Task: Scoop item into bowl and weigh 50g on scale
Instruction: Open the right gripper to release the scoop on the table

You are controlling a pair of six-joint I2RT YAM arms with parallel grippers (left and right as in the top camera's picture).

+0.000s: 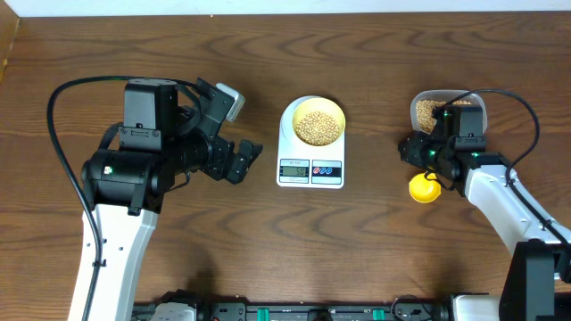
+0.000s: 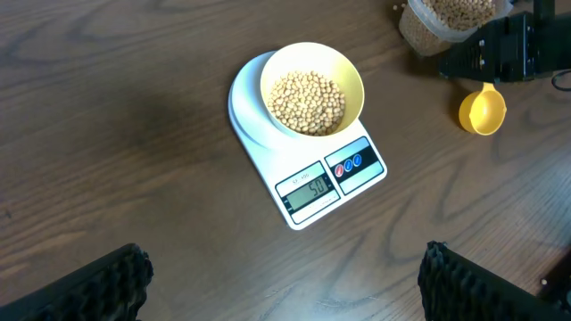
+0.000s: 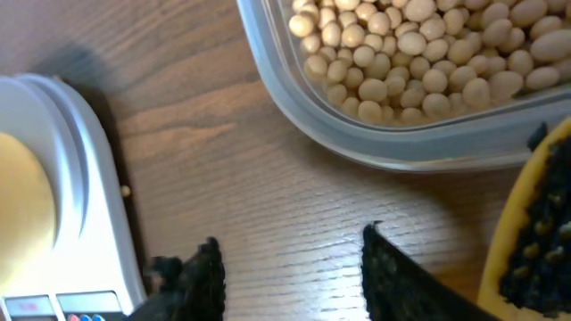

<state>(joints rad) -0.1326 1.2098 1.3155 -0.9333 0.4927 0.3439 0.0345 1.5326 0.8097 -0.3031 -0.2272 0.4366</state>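
Trouble sat near the empty, parted right gripper (image 3: 290, 272): a careless retreat could knock the scoop (image 3: 526, 241) at its right, or the container (image 3: 401, 147) ahead, scattering beans (image 3: 428, 53); the left gripper (image 2: 285, 290) gaped empty.

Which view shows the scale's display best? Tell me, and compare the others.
Left wrist: the scale sits close and fully in frame, its display facing the camera. Overhead shows the display smaller. Right wrist shows only the scale's edge, display cut off.

Bright even light from above, soft shadows on bench (image 1: 375, 250). Overhead, left wrist sharp; right wrist close-up slightly blurred.
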